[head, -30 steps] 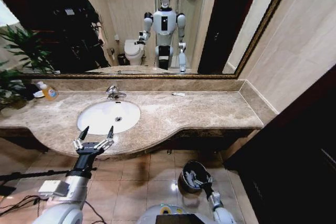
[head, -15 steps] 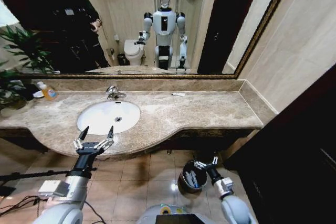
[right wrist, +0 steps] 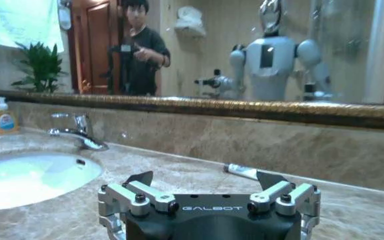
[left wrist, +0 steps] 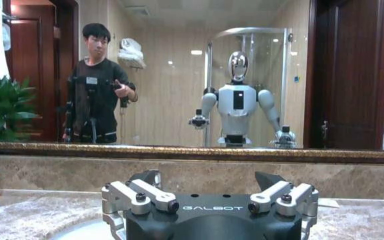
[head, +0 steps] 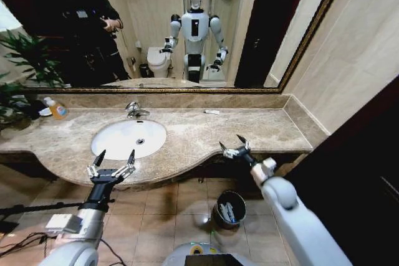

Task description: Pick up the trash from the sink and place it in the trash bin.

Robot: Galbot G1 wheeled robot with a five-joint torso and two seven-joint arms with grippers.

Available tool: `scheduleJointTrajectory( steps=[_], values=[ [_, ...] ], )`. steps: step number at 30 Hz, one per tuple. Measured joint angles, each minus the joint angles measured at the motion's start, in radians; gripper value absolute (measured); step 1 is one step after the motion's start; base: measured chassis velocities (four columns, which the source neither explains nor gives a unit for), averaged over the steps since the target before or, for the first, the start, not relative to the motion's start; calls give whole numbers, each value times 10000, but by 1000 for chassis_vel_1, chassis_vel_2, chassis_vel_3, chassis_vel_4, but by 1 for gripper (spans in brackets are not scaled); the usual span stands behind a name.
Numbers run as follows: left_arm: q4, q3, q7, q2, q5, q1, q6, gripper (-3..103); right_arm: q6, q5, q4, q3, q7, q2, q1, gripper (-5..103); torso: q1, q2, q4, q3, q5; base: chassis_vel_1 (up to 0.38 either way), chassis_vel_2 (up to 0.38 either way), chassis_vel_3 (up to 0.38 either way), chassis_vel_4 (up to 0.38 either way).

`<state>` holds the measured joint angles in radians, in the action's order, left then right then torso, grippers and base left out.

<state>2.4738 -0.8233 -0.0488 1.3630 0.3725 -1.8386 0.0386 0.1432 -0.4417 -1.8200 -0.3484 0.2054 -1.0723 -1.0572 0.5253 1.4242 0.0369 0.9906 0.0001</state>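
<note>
Along the back wall runs a gold-framed mirror [head: 156, 29], and below it the beige marble table [head: 206, 135] carries the white oval sink [head: 129, 138] with its chrome faucet [head: 134, 110]. An orange soap bottle [head: 58, 109] stands by a potted plant [head: 22, 73] at the left end, and a small white tube [head: 212, 112] lies near the backsplash. On the tiled floor [head: 168, 213] under the table's front edge sits the black trash bin [head: 229, 209], with pale trash items [head: 228, 212] inside. Nothing blocks the basin. Left gripper [head: 111, 160] hovers at the table's front edge by the sink, fingers apart. Right gripper [head: 233, 146] hangs over the table's right part, above the bin, fingers apart and empty.
</note>
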Motion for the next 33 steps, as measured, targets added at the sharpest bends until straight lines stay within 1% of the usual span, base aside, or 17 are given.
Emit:
scheduleJointTrajectory(
  steps=[1, 2, 6, 7, 9, 10, 13, 14, 16, 17, 19, 21, 22, 24, 25, 28, 33],
  values=[
    [0, 0, 0, 0, 0, 0, 0, 100, 2, -30, 394, 249, 85, 26, 381, 100, 0, 0, 0, 0, 0, 0, 0, 0, 0],
    [0, 0, 0, 0, 0, 0, 0, 100, 2, -30, 394, 249, 85, 26, 381, 100, 0, 0, 0, 0, 0, 0, 0, 0, 0],
    [0, -1, 1, 0, 0, 0, 0, 100, -9, -313, 2657, 1810, 401, -96, 3040, 100, 0, -2, 0, 0, -2, 0, 0, 0, 0],
    [0, -1, 1, 0, 0, 0, 0, 100, -9, -313, 2657, 1810, 401, -96, 3040, 100, 0, -2, 0, 0, -2, 0, 0, 0, 0],
    [0, 0, -2, 0, 0, 0, 0, 100, -23, -490, 3761, 2467, 453, -284, 4157, 100, 0, -2, 2, 0, -2, 0, 0, 0, 0],
    [0, 0, -2, 0, 0, 0, 0, 100, -23, -490, 3761, 2467, 453, -284, 4157, 100, 0, -2, 2, 0, -2, 0, 0, 0, 0],
    [0, 0, 0, 0, 0, 0, 0, 100, -87, -556, 5358, 3215, 672, -564, 5403, 100, 1, -2, 0, 1, 2, 0, 0, 0, 0],
    [0, 0, 0, 0, 0, 0, 0, 100, -87, -556, 5358, 3215, 672, -564, 5403, 100, 1, -2, 0, 1, 2, 0, 0, 0, 0],
    [0, 0, 0, 0, 0, 0, 0, 100, -107, -610, 6347, 3613, 890, -719, 6227, 100, -1, -2, -1, 0, -3, 0, 0, 0, 0],
    [0, 0, 0, 0, 0, 0, 0, 100, -107, -610, 6347, 3613, 890, -719, 6227, 100, -1, -2, -1, 0, -3, 0, 0, 0, 0],
    [0, 0, -3, 0, 0, 0, 1, 100, -139, -641, 7177, 3885, 1047, -891, 6911, 100, -2, -2, -1, 0, 1, 0, 0, 0, 0],
    [0, 0, -1, 0, 0, 0, 0, 100, -147, -632, 8257, 4107, 1278, -1139, 7710, 100, -2, -2, -1, -1, -6, 0, 0, 0, 0],
    [0, 0, -1, 0, 0, 0, 0, 100, -147, -632, 8257, 4107, 1278, -1139, 7710, 100, -2, -2, -1, -1, -6, 0, 0, 0, 0],
    [0, 0, -1, -1, 0, 0, 0, 100, -163, -518, 9113, 4252, 1486, -1414, 8260, 100, -1, -3, -1, 0, 1, 0, 0, 0, 0],
    [0, 0, -1, 0, 0, 0, 0, 100, -174, -408, 9541, 4325, 1552, -1566, 8533, 100, -1, -2, 1, -1, -2, 0, 0, 0, 0],
    [0, 0, -1, 0, 0, 0, 0, 100, -108, -364, 9797, 4401, 1567, -1691, 8713, 100, -1, -2, -1, -1, -3, 0, 0, 0, 0],
    [0, 0, 0, 0, 0, 0, 0, 100, 322, -353, 10009, 4681, 1482, -2055, 9000, 100, -2, -1, -1, -2, -2, 0, 0, 0, 0]
  ],
)
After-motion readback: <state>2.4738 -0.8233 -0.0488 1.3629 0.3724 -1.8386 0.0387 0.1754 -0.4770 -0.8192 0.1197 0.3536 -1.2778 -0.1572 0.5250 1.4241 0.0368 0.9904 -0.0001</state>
